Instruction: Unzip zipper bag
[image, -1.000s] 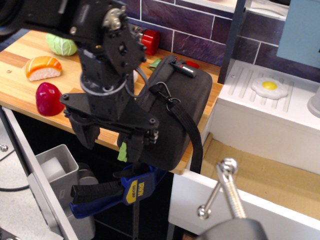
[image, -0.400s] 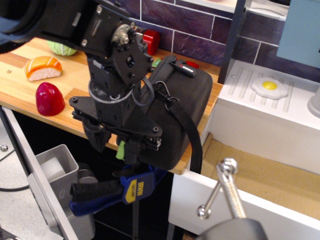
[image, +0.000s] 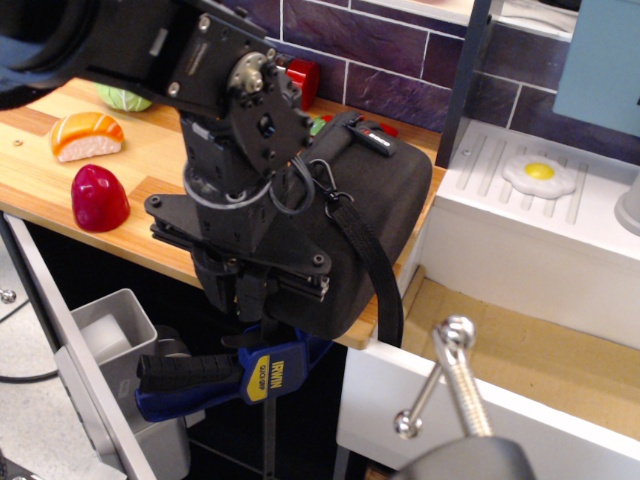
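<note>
The zipper bag (image: 375, 215), a large black fabric case, lies at the front edge of the wooden counter (image: 150, 160). Its shoulder strap (image: 368, 265) hangs over the top from a metal clip (image: 326, 186), and a red-marked label (image: 368, 135) sits at its far end. My gripper (image: 250, 295) is pressed against the bag's near left corner at the counter edge. Its fingers are drawn close together where the green-taped zipper pull was. The pull itself is hidden behind the fingers.
A blue clamp (image: 235, 375) grips the counter edge just under the gripper. Toy food lies to the left: a dark red piece (image: 98, 197), sushi (image: 85, 133) and a green cabbage (image: 125, 97). A white sink unit (image: 540, 230) and a metal handle (image: 455, 375) are on the right.
The gripper has moved right and down onto the bag's corner and its fingers have closed in. The green tab is now covered. The bag has shifted slightly.
</note>
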